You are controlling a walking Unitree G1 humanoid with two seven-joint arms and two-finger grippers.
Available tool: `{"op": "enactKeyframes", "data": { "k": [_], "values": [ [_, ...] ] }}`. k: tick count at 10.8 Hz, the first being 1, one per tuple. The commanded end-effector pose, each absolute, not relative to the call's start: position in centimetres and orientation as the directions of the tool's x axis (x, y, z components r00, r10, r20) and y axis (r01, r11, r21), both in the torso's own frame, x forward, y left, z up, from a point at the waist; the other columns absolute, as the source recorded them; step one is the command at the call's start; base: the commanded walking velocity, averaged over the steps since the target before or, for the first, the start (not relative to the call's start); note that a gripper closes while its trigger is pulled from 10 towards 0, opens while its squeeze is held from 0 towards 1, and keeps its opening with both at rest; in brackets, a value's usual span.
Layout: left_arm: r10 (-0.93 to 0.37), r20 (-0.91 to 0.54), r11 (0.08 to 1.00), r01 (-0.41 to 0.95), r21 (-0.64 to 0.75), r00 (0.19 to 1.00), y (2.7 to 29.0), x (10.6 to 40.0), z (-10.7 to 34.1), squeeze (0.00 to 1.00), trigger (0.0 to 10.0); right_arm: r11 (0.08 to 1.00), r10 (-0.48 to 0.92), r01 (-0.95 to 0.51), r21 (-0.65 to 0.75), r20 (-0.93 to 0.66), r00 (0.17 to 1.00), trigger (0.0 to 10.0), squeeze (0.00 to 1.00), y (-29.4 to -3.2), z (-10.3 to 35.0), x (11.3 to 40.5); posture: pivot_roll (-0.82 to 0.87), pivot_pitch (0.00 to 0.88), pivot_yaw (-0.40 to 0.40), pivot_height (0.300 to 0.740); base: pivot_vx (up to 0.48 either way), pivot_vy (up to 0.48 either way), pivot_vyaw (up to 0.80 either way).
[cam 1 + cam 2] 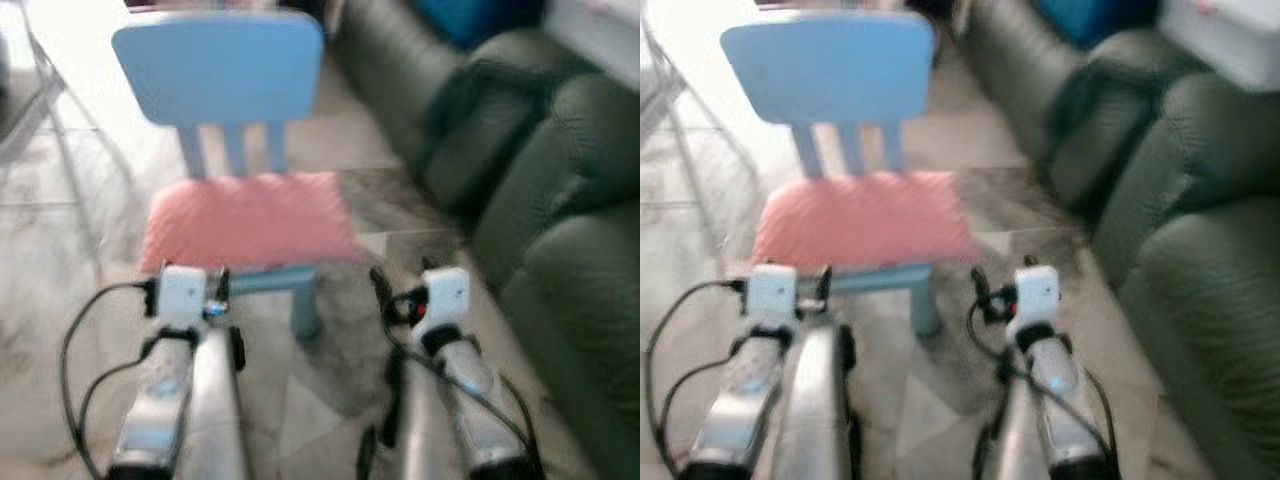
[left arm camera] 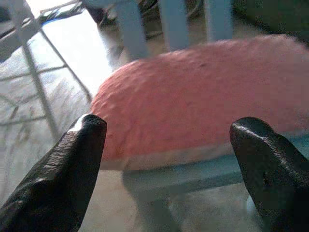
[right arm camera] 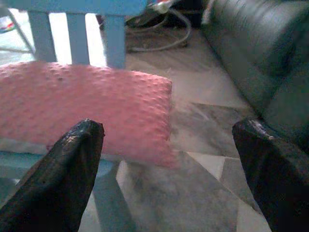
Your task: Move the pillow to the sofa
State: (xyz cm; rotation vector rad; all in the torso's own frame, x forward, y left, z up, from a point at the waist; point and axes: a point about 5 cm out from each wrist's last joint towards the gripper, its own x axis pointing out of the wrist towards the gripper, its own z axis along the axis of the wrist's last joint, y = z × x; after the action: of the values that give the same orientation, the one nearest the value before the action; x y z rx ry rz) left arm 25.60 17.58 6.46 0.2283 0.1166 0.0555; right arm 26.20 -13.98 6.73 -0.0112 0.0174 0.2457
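A pink textured pillow (image 1: 245, 220) lies flat on the seat of a small light-blue chair (image 1: 220, 70) straight ahead. The dark green sofa (image 1: 560, 230) runs along the right side. My left gripper (image 2: 169, 159) is open, just short of the pillow's near left edge, fingers (image 2: 72, 169) spread wide with nothing between them. Open too, my right gripper (image 3: 169, 164) faces the pillow's (image 3: 87, 106) near right corner and holds nothing. Both silver arms (image 1: 180, 400) reach forward low in the head views.
A metal-framed folding chair (image 1: 60, 130) stands at the left of the chair. Grey marbled floor (image 1: 330, 390) lies between the chair and the sofa. Cables (image 3: 159, 34) lie on the floor behind the chair. A white box (image 1: 1230, 40) sits on the sofa at the far right.
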Motion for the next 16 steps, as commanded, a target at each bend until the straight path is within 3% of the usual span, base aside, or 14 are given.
{"op": "enactKeyframes", "data": {
  "k": [1,5,14,16],
  "values": [
    [0.083,-0.128,0.968,-0.050,0.246,0.988,18.00,25.40,6.13,0.00,10.0,0.967,0.255,-0.255,-0.010,-0.016,0.967,10.0,0.00,-13.82,6.92,26.31,-0.02,0.141,-0.058,0.494,0.000,0.000,0.52],
    [0.092,-0.128,0.967,-0.058,0.249,0.988,17.98,25.57,6.13,0.00,10.0,0.961,0.275,-0.275,-0.021,-0.012,0.961,10.0,0.00,-13.65,7.05,26.36,-0.02,0.141,-0.058,0.494,0.000,0.000,0.00],
    [0.102,-0.128,0.964,-0.066,0.258,0.987,17.96,25.77,6.15,0.00,10.0,0.948,0.317,-0.317,-0.026,0.001,0.948,10.0,0.00,-12.87,7.24,26.35,-0.02,0.145,-0.059,0.494,0.000,0.000,0.71],
    [0.095,-0.128,0.965,-0.060,0.256,0.987,17.88,25.81,6.11,0.00,10.0,0.952,0.306,-0.306,-0.016,0.001,0.952,10.0,0.00,-13.00,7.24,26.46,-0.02,0.146,-0.062,0.494,0.000,0.000,0.00]
  ]
}}
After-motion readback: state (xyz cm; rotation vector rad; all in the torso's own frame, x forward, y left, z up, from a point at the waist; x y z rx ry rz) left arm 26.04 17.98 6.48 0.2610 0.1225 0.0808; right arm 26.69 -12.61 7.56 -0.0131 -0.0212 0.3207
